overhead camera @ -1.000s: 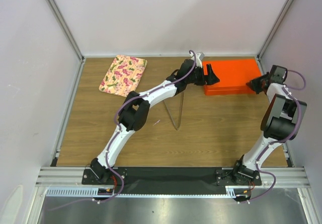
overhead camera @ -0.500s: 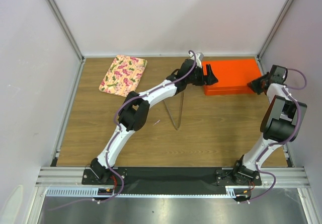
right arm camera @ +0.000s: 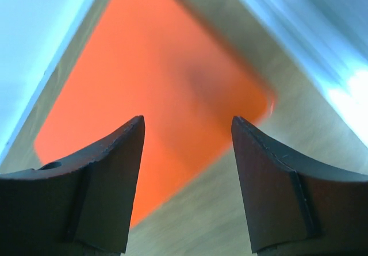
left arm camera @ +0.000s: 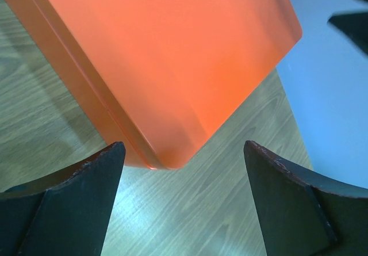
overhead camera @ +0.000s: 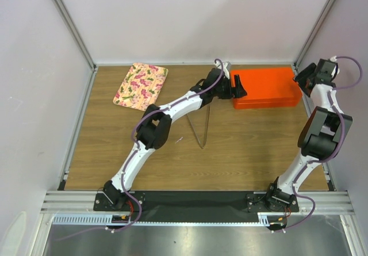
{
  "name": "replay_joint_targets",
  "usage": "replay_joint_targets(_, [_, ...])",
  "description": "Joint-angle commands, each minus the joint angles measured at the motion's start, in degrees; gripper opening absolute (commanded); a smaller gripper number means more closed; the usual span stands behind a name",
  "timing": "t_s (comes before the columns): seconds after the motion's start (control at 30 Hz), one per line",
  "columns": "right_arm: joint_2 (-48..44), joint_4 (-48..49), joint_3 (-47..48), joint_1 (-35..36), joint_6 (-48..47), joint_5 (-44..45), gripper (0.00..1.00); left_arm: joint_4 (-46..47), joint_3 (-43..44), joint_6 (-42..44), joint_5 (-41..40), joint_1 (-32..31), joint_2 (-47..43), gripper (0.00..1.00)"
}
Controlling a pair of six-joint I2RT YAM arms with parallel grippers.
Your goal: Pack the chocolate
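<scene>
Although the task is about chocolate, none shows in any view, so where it is cannot be told; my guess is that it lies under the lid of the closed orange box (overhead camera: 265,86). That box sits at the far right of the wooden table (overhead camera: 230,152), its long axis running left to right along the back edge. The left gripper (overhead camera: 237,87) is at the box's left short end, jaws spread wide and holding nothing. From the left wrist, one rounded box corner (left arm camera: 172,54) points into the gap between its fingers (left arm camera: 86,193), close to them but not touching. The right gripper (overhead camera: 303,76) is over the box's right end near the back corner post, jaws parted and empty. Its wrist view looks down on the lid (right arm camera: 155,95), blurred and apparently well below. So the box lies between the two arms, rightward from the left gripper and leftward and down from the right. The left looks nearer to a hold. A floral tray (overhead camera: 141,84) lies well apart at the far left.
</scene>
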Motion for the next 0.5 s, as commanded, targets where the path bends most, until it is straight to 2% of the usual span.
replay_joint_targets(0.0, [5.44,1.12,5.96,-0.90,-7.23,1.28,0.67,2.97,3.35,-1.23,1.96,0.25,1.96,0.90])
replay_joint_targets(0.3, [17.84,-2.64,18.18,-2.92,-14.00,-7.60,0.67,5.53,5.46,-3.51,1.88,0.25,5.74,0.89])
replay_joint_targets(0.47, [19.08,-1.35,16.44,-2.92,-14.01,-14.63,0.53,5.88,5.90,-3.69,2.67,0.33,6.27,0.87])
